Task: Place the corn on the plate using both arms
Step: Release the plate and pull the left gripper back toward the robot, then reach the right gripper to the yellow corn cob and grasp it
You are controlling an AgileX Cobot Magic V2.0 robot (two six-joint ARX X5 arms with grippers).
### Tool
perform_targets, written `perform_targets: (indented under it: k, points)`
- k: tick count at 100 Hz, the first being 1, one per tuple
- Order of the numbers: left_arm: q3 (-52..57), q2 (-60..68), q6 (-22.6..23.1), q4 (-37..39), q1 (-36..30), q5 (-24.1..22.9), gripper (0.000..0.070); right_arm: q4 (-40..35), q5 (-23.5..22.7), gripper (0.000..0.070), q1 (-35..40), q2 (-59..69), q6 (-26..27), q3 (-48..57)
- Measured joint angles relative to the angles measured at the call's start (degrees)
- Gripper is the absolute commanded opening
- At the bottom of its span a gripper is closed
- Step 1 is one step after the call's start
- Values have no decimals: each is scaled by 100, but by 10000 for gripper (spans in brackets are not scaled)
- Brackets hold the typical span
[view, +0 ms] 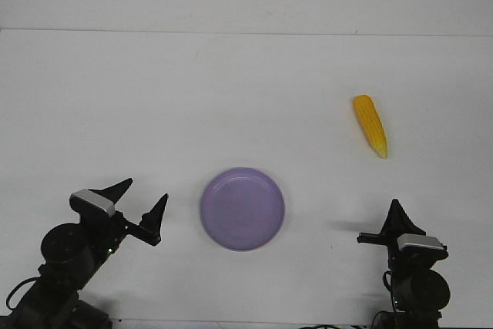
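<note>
- While both arms sit at the near table edge, nothing is held yet.
- Left gripper (139,207): near-left corner, fingers spread wide apart, empty, pointing up-right toward the plate.
- Right gripper (391,225): near-right corner, only one finger tip plus a side bar shows from this angle; it's closed. Nothing visible in it.
- Plate (243,208): near-centre of the table, between the two arms, closer to the left gripper. Empty, flat on the table.
- Corn (370,125): farther back on the right side, well apart from the plate, roughly straight ahead of the right gripper. Lies flat, fat end away, pale tip pointing toward the near edge, slightly angled.
- Handling guess: looks rigid and light, probably plastic. Bumpy kernels should give grip, but the round taper can roll or squirt out of the fingers.
- Grip point: across the thick mid-section, fingers square to the long axis, not on the tip.
- Right arm is the obvious one to pick; the plate is within either arm's side.
</note>
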Motion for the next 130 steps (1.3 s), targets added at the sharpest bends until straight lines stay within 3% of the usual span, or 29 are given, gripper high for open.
perform_targets:
  k: [22, 25, 30, 37, 40, 64, 113, 130]
  points:
    - [0, -61, -2, -144, 0, -98, 585, -356, 638, 1, 11, 332, -33, 1123]
    - [0, -63, -2, -144, 0, -101, 585, -433, 717, 35, 11, 463, -87, 1333]
    - [0, -66, -2, -144, 0, -101, 585, -588, 824, 222, 11, 728, -245, 1716]
    - [0, -66, -2, -144, 0, -98, 585, -833, 970, 615, 11, 1174, -529, 2293]
    - [0, -66, -2, -144, 0, -98, 585, -942, 1064, 700, 11, 1386, -612, 2542]
    - [0, -66, -2, -153, 0, -101, 585, -1700, 1259, 700, 11, 3121, -1034, 4039]
    - [0, -66, -2, -201, 0, -98, 585, -2551, -197, 696, -66, 7479, -1241, 6559]
    - [0, -66, -4, -243, 0, -98, 585, -3023, -260, 696, -131, 9147, -1364, 7707]
